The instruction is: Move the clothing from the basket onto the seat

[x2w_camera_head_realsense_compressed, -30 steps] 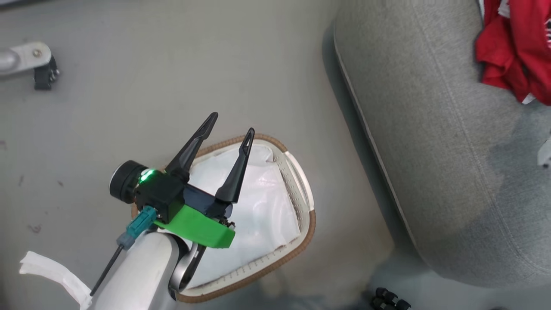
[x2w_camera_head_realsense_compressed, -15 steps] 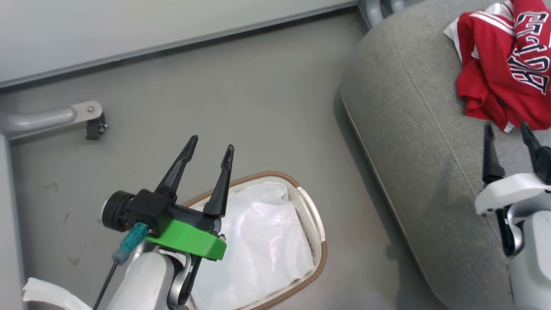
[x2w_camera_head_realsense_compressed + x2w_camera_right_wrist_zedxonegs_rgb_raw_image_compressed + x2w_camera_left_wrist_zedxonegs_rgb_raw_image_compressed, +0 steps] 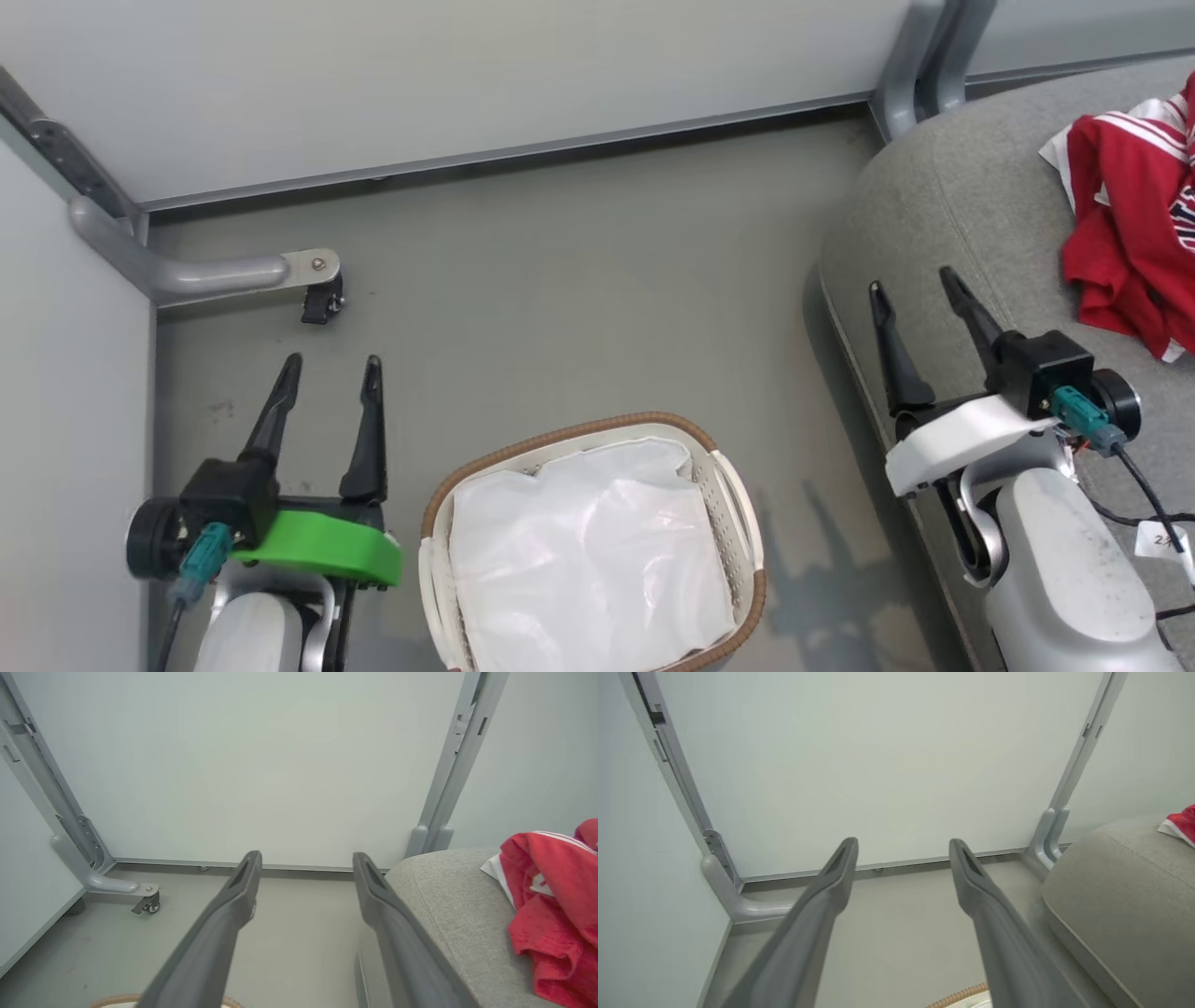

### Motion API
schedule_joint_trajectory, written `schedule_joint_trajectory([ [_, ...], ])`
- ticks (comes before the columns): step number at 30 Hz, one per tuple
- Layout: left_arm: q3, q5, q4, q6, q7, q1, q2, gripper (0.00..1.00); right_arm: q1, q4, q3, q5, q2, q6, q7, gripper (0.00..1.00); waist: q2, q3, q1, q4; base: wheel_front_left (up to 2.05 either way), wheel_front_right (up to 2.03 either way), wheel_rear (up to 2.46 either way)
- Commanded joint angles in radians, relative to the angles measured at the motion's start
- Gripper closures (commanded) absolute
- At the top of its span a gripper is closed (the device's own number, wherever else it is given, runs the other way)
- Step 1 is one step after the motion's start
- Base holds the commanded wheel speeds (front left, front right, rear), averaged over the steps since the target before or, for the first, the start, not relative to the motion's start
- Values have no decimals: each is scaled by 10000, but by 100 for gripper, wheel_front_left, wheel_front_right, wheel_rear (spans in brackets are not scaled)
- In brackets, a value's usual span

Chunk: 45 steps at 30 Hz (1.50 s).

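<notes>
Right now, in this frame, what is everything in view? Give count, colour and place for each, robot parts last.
clothing: one heap, bright red with white striped trim, on the seat at far right; number of garments cannot be told
seat: one, grey woven fabric, right side
basket: one, white with a brown rim, on the floor between the arms
liner sheet: one, white, inside the basket
caster foot: one, grey metal with a black wheel, on the floor at far left
wall panels: pale, behind and at left
left gripper: one, dark fingers, green mount, open and empty, left of the basket
right gripper: one, dark fingers, white mount, open and empty, over the seat's edge
</notes>
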<state>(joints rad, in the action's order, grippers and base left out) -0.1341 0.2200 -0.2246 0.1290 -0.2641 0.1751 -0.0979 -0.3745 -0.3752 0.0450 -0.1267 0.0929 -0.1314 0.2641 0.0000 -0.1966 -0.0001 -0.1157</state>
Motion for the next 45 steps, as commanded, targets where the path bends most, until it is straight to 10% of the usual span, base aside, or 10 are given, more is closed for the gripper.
schedule_joint_trajectory([
  [1, 280, -195, -62, 24, -5, -224, 85, 0, 221, 53, 73, -36, -17, 14, 2, 0, 0, 378, 1, 431, 0, 0, 0],
  [27, 1296, 618, -927, 30, -3, -2240, 429, 0, 2424, -281, 158, -59, -293, 14, 4, 0, 0, 1808, 1, 1104, 0, 0, 0],
  [28, 1248, 602, -947, 0, 3, -2084, 439, 100, 2266, -255, 157, -56, -317, 0, 0, 100, 0, 1809, 1, 1105, 0, 0, 0],
  [45, 1487, 3112, -985, 3, 721, -1807, 496, 100, 2377, -138, -207, -2833, -378, 2, -746, 100, 0, 1826, 1, 1112, 0, 0, 0],
])
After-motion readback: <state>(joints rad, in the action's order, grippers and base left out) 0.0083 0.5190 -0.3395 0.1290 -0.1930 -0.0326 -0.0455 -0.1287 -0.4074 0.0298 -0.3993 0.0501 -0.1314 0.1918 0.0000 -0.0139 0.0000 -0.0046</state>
